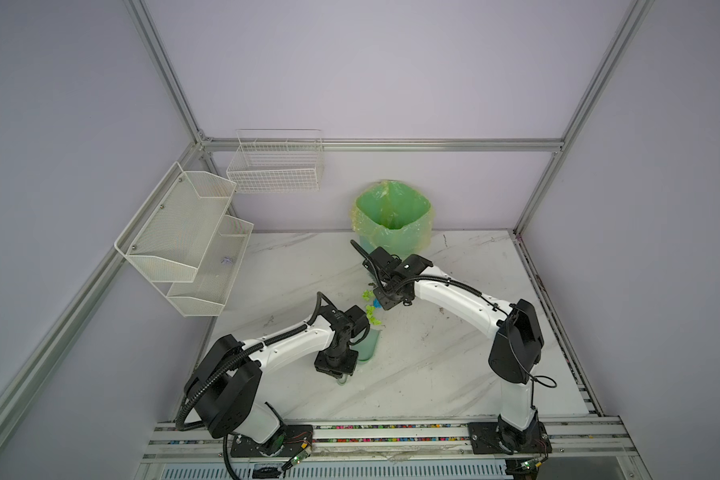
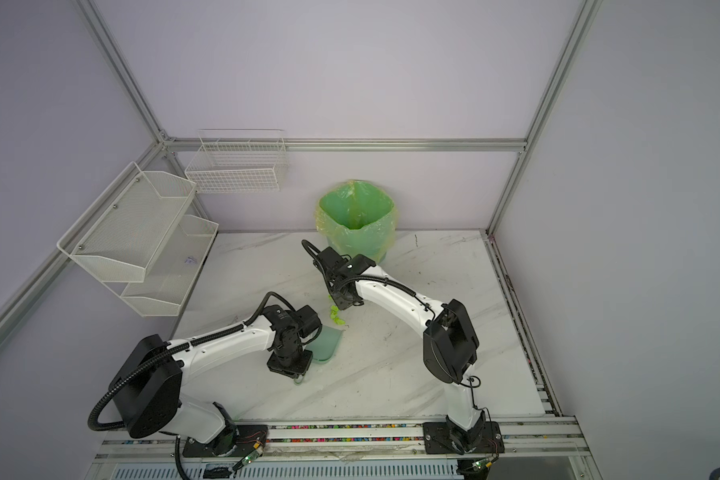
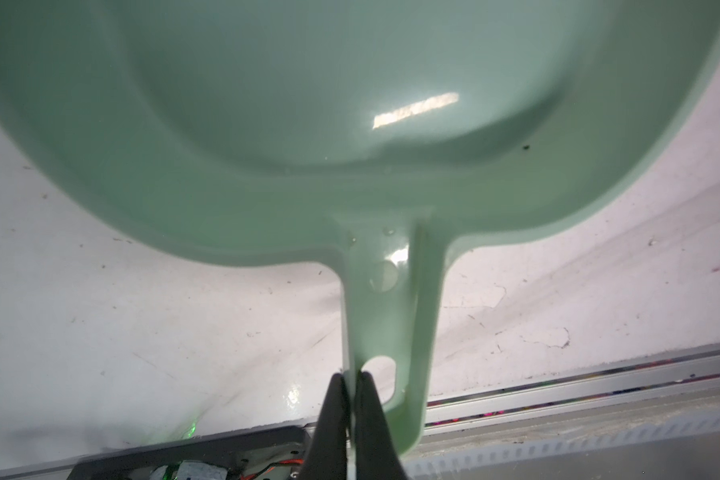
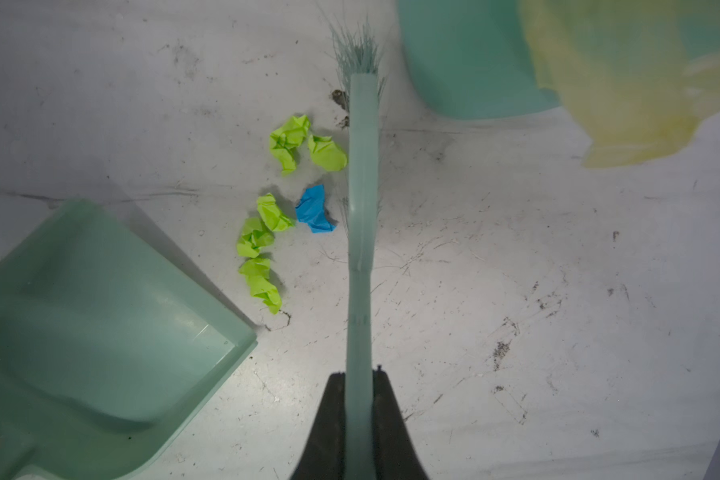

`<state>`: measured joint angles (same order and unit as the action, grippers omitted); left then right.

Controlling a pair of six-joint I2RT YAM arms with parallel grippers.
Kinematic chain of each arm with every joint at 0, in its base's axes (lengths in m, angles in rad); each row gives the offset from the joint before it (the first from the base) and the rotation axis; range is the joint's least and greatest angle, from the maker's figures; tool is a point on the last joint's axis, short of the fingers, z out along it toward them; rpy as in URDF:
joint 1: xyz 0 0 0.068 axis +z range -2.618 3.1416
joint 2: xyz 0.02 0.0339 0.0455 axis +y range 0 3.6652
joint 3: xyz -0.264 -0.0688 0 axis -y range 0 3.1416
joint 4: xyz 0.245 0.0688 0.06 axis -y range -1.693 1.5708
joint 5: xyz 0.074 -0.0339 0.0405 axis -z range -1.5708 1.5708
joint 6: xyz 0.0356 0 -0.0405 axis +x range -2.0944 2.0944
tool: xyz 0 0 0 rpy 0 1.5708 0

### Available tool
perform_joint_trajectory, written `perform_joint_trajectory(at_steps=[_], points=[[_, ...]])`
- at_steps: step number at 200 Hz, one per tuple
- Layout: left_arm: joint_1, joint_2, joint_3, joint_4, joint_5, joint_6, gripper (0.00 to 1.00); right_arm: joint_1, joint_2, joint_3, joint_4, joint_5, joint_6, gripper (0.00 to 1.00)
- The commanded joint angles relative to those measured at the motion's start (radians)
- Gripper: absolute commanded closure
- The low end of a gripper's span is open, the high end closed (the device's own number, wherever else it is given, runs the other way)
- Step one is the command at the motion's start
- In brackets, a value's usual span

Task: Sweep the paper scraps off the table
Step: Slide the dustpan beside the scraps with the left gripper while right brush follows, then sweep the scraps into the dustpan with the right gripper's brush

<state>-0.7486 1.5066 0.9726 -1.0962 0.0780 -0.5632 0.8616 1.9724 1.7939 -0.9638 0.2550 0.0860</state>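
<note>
Mint dustpan point(image 3: 308, 124) sits pinched in left claw point(image 3: 353, 376), brush point(image 4: 362, 187) in right claw point(image 4: 359, 374), paper scraps point(image 4: 285, 143) between them.

I log the paper scraps point(image 4: 273, 214) on the table point(image 4: 516, 270) between my dustpan point(image 4: 100, 324) and brush point(image 4: 362, 187), with the bin point(image 1: 408, 243) behind them.

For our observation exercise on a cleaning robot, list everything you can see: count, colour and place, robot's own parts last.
scraps: about six, five yellow-green and one blue, on the table between brush and dustpan
table: one, white with grey veins
dustpan: one, pale green, beside the scraps
brush: one, pale green, on the scraps' other side
bin: one, green with yellowish liner, table's back
basket: one, white wire, back wall
shelf: one, white mesh, left wall
beads: many, multicoloured, front rail
left end effector: one, black, shut on dustpan handle
right end effector: one, black, shut on brush handle
</note>
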Motion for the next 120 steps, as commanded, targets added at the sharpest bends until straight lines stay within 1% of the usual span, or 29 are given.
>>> perform_joint_trajectory(at_steps=[1, 10, 24, 36, 63, 68, 91, 120], points=[[-0.003, 0.001, 0.056, 0.019, -0.015, 0.006, 1.0, 0.045, 0.014, 0.024, -0.032, 0.008, -0.034, 1.0], [-0.003, 0.001, 0.057, 0.021, -0.014, 0.009, 1.0, 0.064, 0.008, 0.035, -0.067, -0.032, -0.025, 1.0], [-0.001, 0.003, 0.06, 0.022, -0.012, 0.014, 1.0, 0.09, -0.034, 0.031, -0.052, -0.12, -0.009, 1.0], [0.002, 0.002, 0.057, 0.023, -0.006, 0.014, 1.0, 0.107, -0.077, 0.02, -0.044, -0.174, 0.016, 1.0], [0.018, -0.004, 0.038, 0.022, 0.015, 0.025, 1.0, 0.112, -0.184, -0.038, -0.044, -0.231, 0.071, 1.0], [0.023, -0.004, 0.035, 0.021, 0.016, 0.026, 1.0, 0.112, -0.203, -0.053, -0.012, -0.239, 0.077, 1.0], [0.046, -0.021, 0.022, 0.016, 0.029, 0.038, 1.0, 0.111, -0.262, -0.099, 0.003, -0.25, 0.12, 1.0], [0.069, -0.045, 0.024, -0.001, 0.061, 0.045, 1.0, 0.109, -0.268, -0.099, -0.009, -0.151, 0.16, 1.0]])
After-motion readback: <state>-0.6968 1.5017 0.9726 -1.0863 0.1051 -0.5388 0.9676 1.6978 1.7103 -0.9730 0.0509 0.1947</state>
